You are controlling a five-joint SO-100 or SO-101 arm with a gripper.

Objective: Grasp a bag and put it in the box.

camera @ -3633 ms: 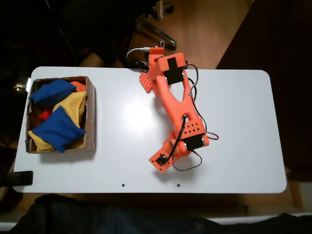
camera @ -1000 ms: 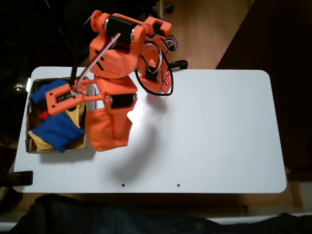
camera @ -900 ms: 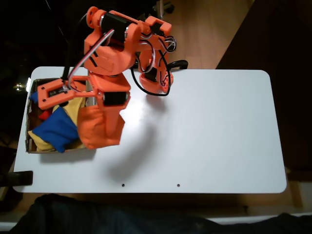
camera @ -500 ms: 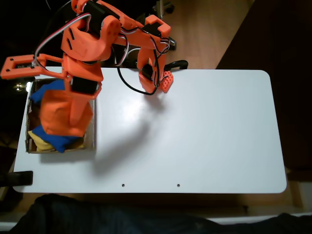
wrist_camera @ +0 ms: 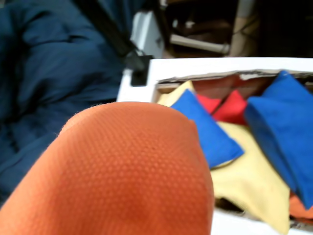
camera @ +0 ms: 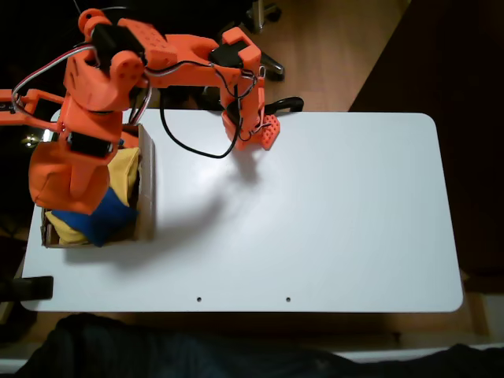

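Gripper: in the fixed view the gripper (camera: 75, 169) sits at the left of the frame over the box; its fingers are hidden by the arm and the bag, so how far they are spread cannot be read, but the bag hangs from it, gripped.
Bag: the orange bag (camera: 57, 179) is held at the left of the fixed view, over the left part of the box and overlapping the box's left wall. In the wrist view the bag (wrist_camera: 132, 181) takes up the lower left and centre, its woven cloth close to the lens.
Box: the brown cardboard box (camera: 146, 193) stands at the left end of the white table (camera: 331, 213). In the wrist view its torn rim (wrist_camera: 205, 77) runs across the upper right.
Box contents: blue bean bags (wrist_camera: 281, 127) and yellow bean bags (wrist_camera: 247, 183) lie piled inside, with red cloth (wrist_camera: 230, 105) between them; in the fixed view a yellow one (camera: 124, 173) and a blue one (camera: 94, 220) show beside the held bag.
Arm: the orange arm (camera: 169, 55) reaches from its base (camera: 248, 126) at the table's upper edge, leftward across the top of the frame, then bends down over the box.
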